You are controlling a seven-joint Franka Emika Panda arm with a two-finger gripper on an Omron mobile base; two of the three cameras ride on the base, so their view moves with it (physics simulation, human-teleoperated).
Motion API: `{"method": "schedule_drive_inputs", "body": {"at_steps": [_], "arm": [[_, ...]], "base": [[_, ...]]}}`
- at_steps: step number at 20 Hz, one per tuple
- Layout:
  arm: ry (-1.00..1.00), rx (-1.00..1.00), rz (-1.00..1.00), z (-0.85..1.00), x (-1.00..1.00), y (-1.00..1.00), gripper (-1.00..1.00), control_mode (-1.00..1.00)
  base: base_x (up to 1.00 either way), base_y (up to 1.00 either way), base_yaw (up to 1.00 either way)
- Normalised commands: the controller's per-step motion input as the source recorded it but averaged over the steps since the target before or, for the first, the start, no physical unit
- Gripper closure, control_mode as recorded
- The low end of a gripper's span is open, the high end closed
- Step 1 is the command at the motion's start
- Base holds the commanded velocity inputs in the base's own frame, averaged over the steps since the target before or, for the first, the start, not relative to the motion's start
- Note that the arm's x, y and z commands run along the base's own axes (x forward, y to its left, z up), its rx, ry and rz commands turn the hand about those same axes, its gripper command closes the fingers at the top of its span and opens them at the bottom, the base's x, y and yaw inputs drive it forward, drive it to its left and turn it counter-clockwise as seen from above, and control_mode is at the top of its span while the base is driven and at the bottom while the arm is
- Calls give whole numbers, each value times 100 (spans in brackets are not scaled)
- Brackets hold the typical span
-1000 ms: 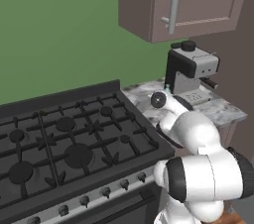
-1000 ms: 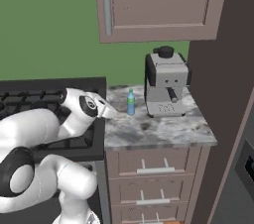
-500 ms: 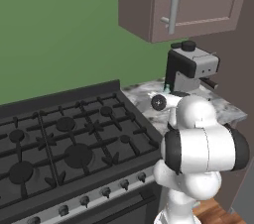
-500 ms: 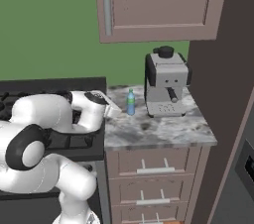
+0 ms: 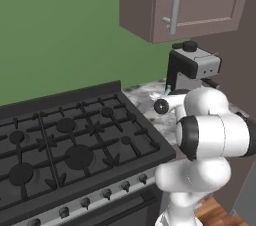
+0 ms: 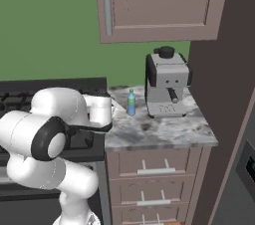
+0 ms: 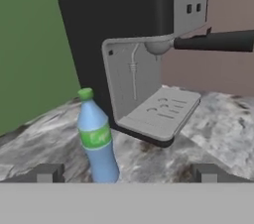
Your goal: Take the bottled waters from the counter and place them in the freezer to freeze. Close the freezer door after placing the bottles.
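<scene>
One bottled water [image 7: 97,140], teal-tinted with a green cap and green label, stands upright on the marbled counter [image 7: 218,134] just in front of the coffee machine. My gripper [image 7: 128,172] is open, level with the bottle's lower half and a short way back from it. The bottle sits between the fingertips [image 7: 49,172] but left of centre, and nothing is held. From the right base the same bottle [image 6: 131,102] stands near the counter's [image 6: 164,132] back left, with my white hand just to its left. The grey freezer door [image 6: 238,184] with its dark inset shows at the right edge.
A black-and-silver coffee machine [image 6: 167,85] stands close behind and to the right of the bottle, its spout handle [image 7: 213,41] jutting sideways. The black gas stove [image 5: 70,140] lies left of the counter. A brown wall cabinet [image 6: 159,2] hangs overhead, and drawers [image 6: 152,169] sit below.
The arm's elbow and forearm have swung round over the stove's edge. The hand has edged right toward the bottle. The gripper stayed open and the bottle has not moved.
</scene>
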Motion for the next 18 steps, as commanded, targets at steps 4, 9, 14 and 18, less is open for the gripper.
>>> {"method": "schedule_drive_inputs", "body": {"at_steps": [4, 9, 14, 18], "arm": [[0, 10, -20, 30, 12, 18, -100, -100], [5, 3, -26, 54, 4, 44, -100, -100], [27, -2, -24, 50, 28, 43, -100, -100], [45, -8, -24, 4, 47, 19, -100, -100]], "base": [[0, 0, 0], [0, 0, 0], [0, 0, 0], [0, 0, 0]]}}
